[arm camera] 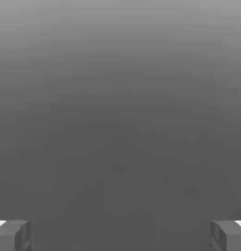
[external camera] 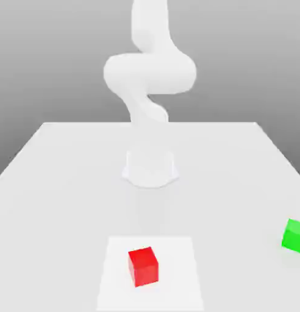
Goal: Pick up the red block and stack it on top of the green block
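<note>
A red block (external camera: 143,266) sits on a lighter square patch (external camera: 177,286) near the front middle of the white table in the exterior view. A green block (external camera: 294,235) rests at the exterior view's right edge, well apart from the red one. The white arm (external camera: 149,76) rises from its base (external camera: 150,167) at the table's middle and bends upward out of the picture. In the hand view my gripper (arm camera: 120,235) is open, its two grey fingertips (arm camera: 12,235) standing far apart with nothing between them, against a plain grey background.
The white table (external camera: 67,183) spreads wide around the arm's base, with its back edge behind the base and side edges slanting outward toward the front.
</note>
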Motion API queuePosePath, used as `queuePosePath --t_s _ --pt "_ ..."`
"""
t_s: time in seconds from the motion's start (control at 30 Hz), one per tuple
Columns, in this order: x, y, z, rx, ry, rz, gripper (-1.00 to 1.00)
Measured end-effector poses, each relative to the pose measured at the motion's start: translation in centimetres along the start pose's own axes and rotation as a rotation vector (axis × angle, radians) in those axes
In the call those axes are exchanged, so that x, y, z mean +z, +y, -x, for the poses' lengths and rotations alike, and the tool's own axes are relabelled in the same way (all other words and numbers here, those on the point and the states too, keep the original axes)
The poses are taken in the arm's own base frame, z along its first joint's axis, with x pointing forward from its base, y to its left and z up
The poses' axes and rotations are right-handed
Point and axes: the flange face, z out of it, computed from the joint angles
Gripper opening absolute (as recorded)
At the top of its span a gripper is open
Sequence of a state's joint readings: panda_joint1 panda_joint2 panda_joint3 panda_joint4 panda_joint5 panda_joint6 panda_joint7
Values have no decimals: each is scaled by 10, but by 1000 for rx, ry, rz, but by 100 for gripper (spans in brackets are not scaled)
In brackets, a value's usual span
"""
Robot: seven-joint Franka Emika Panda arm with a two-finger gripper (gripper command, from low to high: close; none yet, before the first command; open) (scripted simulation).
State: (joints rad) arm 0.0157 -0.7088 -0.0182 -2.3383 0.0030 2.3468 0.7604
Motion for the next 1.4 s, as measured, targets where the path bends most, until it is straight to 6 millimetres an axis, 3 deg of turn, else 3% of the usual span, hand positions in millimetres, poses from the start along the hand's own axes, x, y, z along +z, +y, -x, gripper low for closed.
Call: queuePosePath --t_s 0.17,0.37,0.53,0.7,0.9,0.93,1.17,1.33,1.4 --pt "115 24 18 -64 -138 101 0" --pt "231 71 63 -141 -297 218 0" --pt "307 126 116 -206 -429 316 0" --pt "360 189 174 -270 -556 412 0" --pt "410 226 211 -282 -578 428 0" --pt "414 229 214 -281 -579 428 -100" --pt "413 228 213 -282 -580 428 -100" --pt "377 206 190 -282 -579 428 -100" --pt "369 176 204 -328 -592 413 -100"
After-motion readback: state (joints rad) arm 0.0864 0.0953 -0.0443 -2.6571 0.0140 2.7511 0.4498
